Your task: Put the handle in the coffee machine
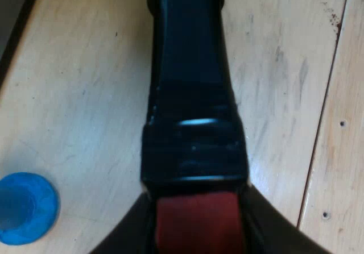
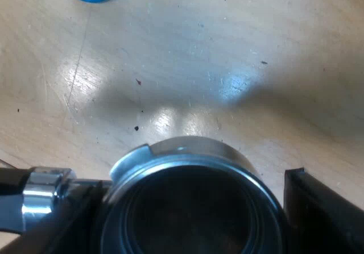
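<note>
Table (image 1: 85, 95) of pale wooden boards, with one dark edge in sight. Over it we see the holder (image 2: 187, 149), its round metal basket facing up and its dark handle (image 1: 190, 83) running out to the red end (image 1: 196, 220), well in from that edge. Our left gripper (image 1: 196, 237) is clamped on the red end, one black finger (image 1: 129, 238) pressed to each side. Our right gripper (image 2: 190, 220) sits at the basket; whether it grips we cannot tell. Blue tamper (image 1: 25, 208) stands on the table, apart from the holder.
</note>
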